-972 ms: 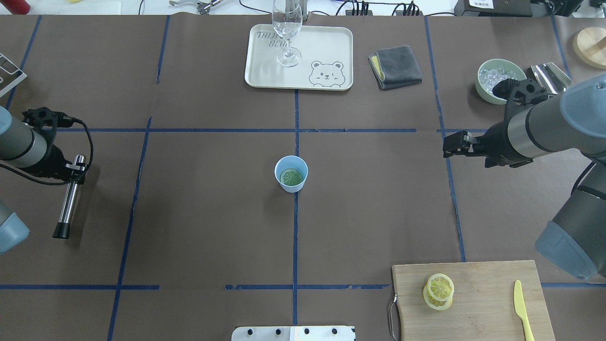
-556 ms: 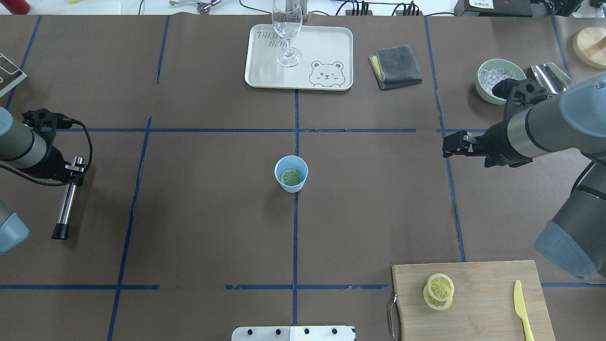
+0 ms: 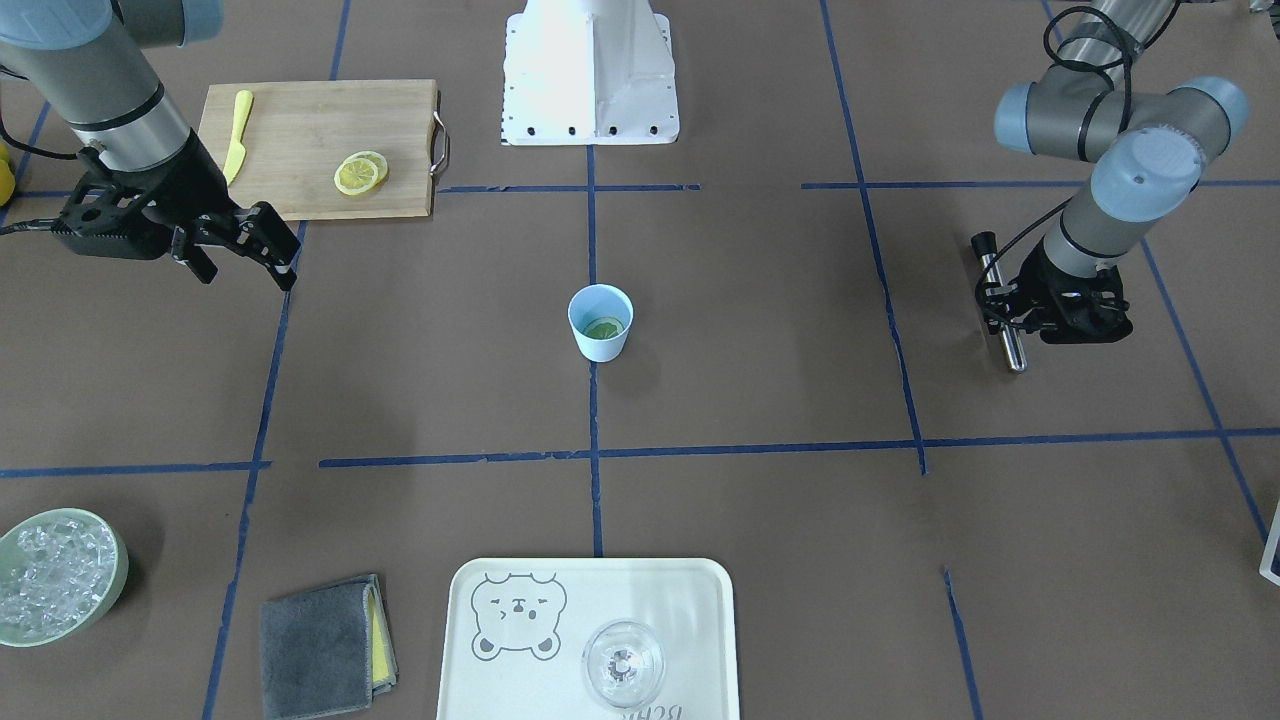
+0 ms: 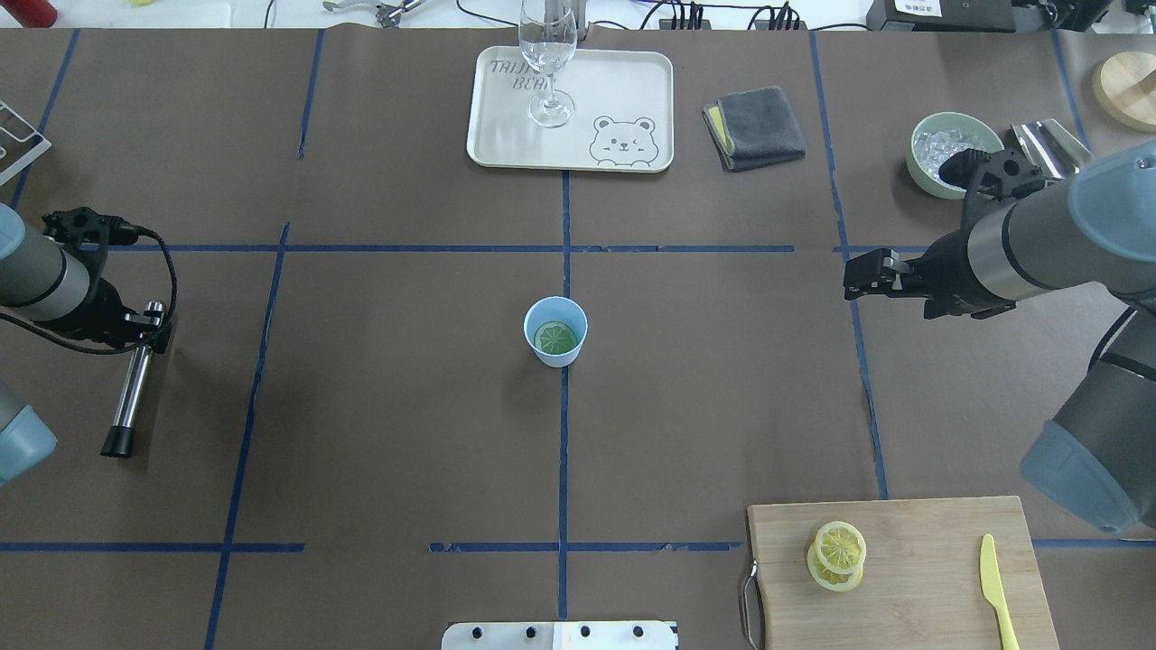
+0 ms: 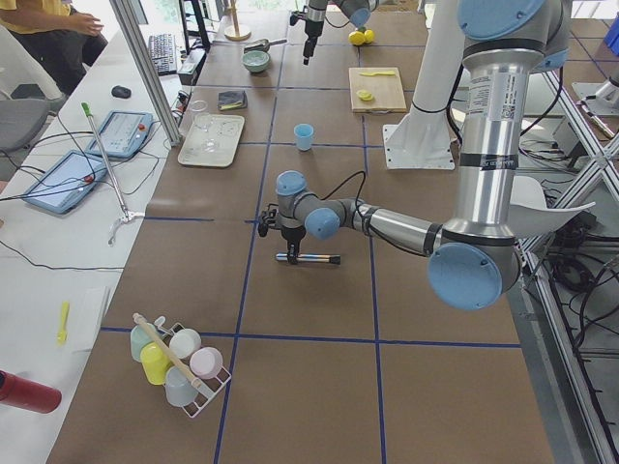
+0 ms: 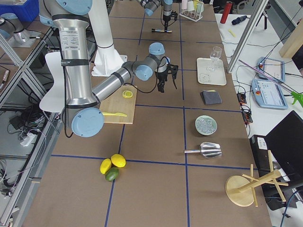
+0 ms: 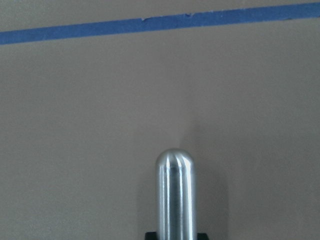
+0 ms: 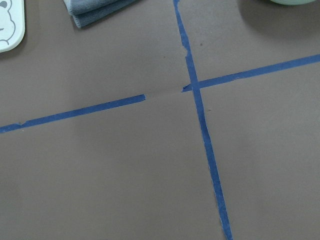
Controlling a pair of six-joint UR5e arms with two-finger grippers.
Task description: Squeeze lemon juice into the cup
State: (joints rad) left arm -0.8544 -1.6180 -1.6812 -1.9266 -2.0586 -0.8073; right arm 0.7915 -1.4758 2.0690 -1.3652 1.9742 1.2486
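The light-blue cup [image 4: 555, 331] stands upright at the table's middle, also in the front view [image 3: 600, 322]. One lime slice [image 4: 554, 338] lies flat inside it. Two lemon slices [image 4: 837, 555] are stacked on the wooden cutting board [image 4: 921, 587] at the near right. My left gripper [image 4: 143, 332] is far left of the cup, opening around a metal rod [image 4: 131, 388] with a black tip, which also shows in the left wrist view [image 7: 175, 195]. My right gripper [image 4: 851, 278] hovers open and empty, right of the cup; it also shows in the front view [image 3: 255, 255].
A cream tray [image 4: 623, 81] with a clear glass [image 4: 547, 54] sits at the far middle. A grey cloth [image 4: 754, 126], a green bowl of ice [image 4: 914, 170] and a metal scoop [image 4: 1048, 140] are far right. A yellow knife [image 4: 998, 591] lies on the board.
My left gripper has shifted the rod very slightly. The right gripper, cup and lemon slices have stayed in place.
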